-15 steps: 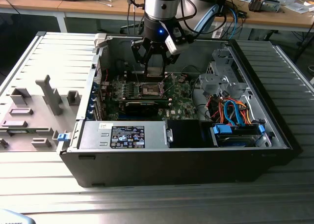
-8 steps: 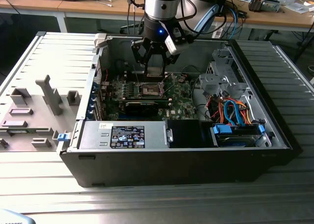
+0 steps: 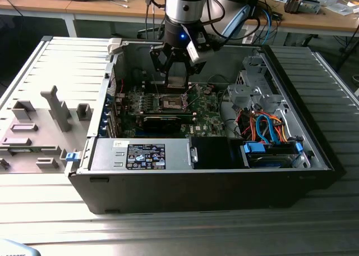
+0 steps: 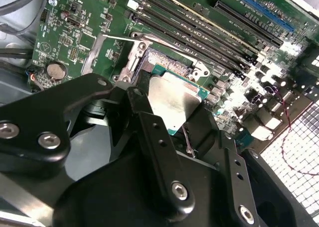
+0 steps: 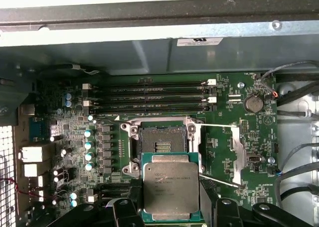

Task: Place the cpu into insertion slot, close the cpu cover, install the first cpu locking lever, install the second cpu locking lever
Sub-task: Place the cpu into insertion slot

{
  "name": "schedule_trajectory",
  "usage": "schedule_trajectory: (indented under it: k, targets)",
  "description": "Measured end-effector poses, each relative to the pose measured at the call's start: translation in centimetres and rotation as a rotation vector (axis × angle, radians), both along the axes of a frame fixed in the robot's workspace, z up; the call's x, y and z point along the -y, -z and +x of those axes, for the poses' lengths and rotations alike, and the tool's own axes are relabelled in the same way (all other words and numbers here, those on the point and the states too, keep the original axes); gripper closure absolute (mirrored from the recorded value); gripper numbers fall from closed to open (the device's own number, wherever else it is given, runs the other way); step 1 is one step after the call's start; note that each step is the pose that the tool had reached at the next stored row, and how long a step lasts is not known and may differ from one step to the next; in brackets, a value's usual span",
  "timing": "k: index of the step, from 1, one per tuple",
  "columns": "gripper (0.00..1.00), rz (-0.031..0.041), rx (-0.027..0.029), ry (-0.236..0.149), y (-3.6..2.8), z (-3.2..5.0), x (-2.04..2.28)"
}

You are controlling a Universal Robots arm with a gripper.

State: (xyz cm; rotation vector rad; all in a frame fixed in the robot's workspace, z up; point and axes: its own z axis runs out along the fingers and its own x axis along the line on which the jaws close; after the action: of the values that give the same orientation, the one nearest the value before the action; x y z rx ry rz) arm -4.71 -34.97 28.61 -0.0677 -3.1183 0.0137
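Note:
My gripper (image 3: 175, 75) hangs inside the open computer case, shut on the cpu (image 3: 175, 81), a flat square chip with a dull silver top. In both wrist views the cpu (image 5: 171, 187) (image 4: 172, 100) sits between the black fingers (image 5: 123, 209), held level a little above the board. The insertion slot (image 5: 162, 140) (image 4: 167, 62) (image 3: 173, 103) is a dark square socket with a silvery rim, bare inside, just beyond the chip's edge. The cpu cover (image 5: 238, 152) (image 4: 102, 50) lies swung open beside the socket. Thin wire levers (image 5: 219, 126) stand out from it.
Memory slots (image 5: 149, 95) run along the far side of the socket, and a coin battery (image 5: 253, 103) lies near the cover. A long black expansion card (image 3: 162, 121), power supply (image 3: 140, 155), drive cage (image 3: 258, 90) and coloured cables (image 3: 269, 127) crowd the case. A grey fixture plate with upright holders lies at the exterior view's left.

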Motion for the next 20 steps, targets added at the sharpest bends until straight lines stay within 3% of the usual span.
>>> schedule_trajectory:
  k: [20]
  targets:
    - [0.45,0.0,0.0,0.08,0.14,0.0,0.0]
